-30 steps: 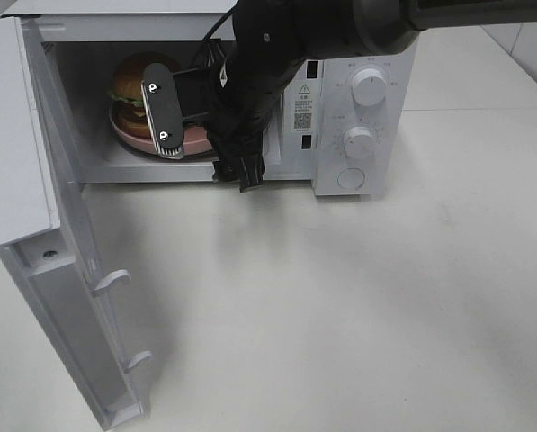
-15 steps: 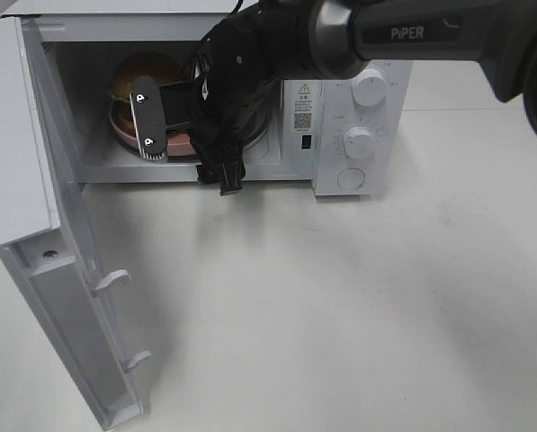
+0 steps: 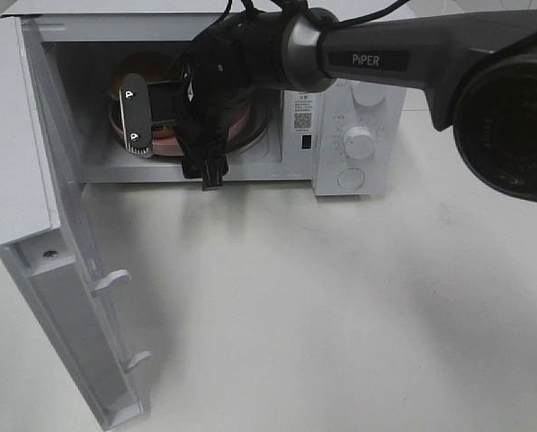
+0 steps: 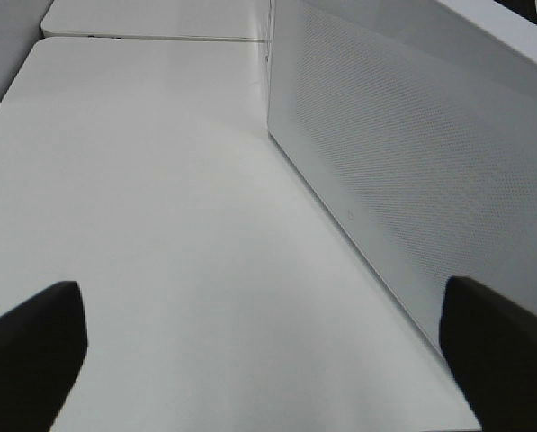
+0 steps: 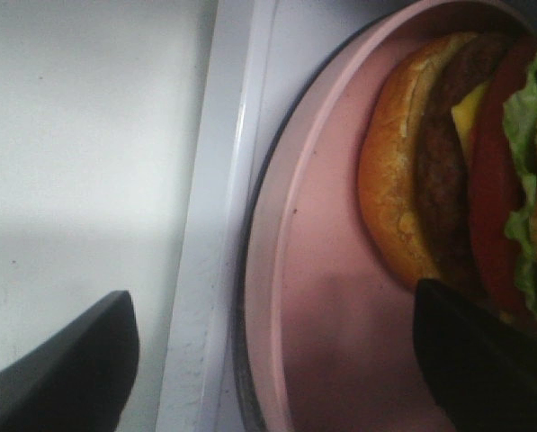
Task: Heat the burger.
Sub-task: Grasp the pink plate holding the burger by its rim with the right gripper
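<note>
Nearest me, the white microwave door hangs open above the white table. Deeper inside, the golden-bunned burger sits on its round pink plate, loaded but unheated. Compared with a second ago, the right gripper, jaws apart, has pushed further in.

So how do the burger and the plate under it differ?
The burger is layered in golden-brown, dark, yellow, red and green; the pink plate is one plain colour. The burger is thick and stacked, the plate shallow and wider. Both are round and sit inside the open microwave.
</note>
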`<act>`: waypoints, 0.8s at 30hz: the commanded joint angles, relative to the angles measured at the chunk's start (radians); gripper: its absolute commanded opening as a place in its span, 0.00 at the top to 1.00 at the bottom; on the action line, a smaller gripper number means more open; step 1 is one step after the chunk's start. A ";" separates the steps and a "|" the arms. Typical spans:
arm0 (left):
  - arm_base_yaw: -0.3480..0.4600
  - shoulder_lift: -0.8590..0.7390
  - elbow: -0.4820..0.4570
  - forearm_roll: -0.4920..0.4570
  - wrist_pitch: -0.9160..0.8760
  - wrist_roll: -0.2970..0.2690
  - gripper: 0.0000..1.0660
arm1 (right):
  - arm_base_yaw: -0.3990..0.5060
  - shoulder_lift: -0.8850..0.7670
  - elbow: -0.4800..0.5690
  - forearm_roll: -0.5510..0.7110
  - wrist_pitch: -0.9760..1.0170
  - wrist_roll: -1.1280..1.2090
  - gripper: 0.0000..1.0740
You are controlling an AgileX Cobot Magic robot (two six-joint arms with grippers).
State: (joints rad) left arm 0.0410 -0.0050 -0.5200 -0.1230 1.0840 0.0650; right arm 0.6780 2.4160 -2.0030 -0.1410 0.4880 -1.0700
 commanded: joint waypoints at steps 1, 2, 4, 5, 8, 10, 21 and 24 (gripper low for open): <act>-0.001 -0.017 0.000 -0.007 -0.011 -0.007 0.06 | -0.002 0.017 -0.033 -0.007 -0.001 0.014 0.25; -0.001 -0.017 0.000 -0.007 -0.011 -0.007 0.06 | -0.002 0.017 -0.033 -0.007 -0.001 0.014 0.25; -0.001 -0.017 0.000 -0.007 -0.011 -0.007 0.06 | -0.002 0.027 -0.036 -0.007 -0.012 0.014 0.26; -0.001 -0.017 0.000 -0.007 -0.011 -0.007 0.06 | -0.002 0.027 -0.036 -0.007 -0.012 0.014 0.26; -0.001 -0.017 0.000 -0.007 -0.011 -0.007 0.06 | -0.002 0.046 -0.052 0.000 -0.012 0.016 0.27; -0.001 -0.017 0.000 -0.007 -0.011 -0.007 0.06 | -0.002 0.061 -0.066 0.014 -0.012 0.022 0.27; -0.001 -0.017 0.000 -0.007 -0.011 -0.007 0.06 | 0.002 0.115 -0.088 0.080 -0.093 0.020 0.29; -0.001 -0.017 0.000 -0.007 -0.011 -0.007 0.06 | 0.002 0.125 -0.088 0.080 -0.097 0.021 0.29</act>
State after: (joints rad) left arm 0.0410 -0.0050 -0.5200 -0.1230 1.0840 0.0650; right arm 0.6780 2.5340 -2.0850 -0.0670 0.4030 -1.0630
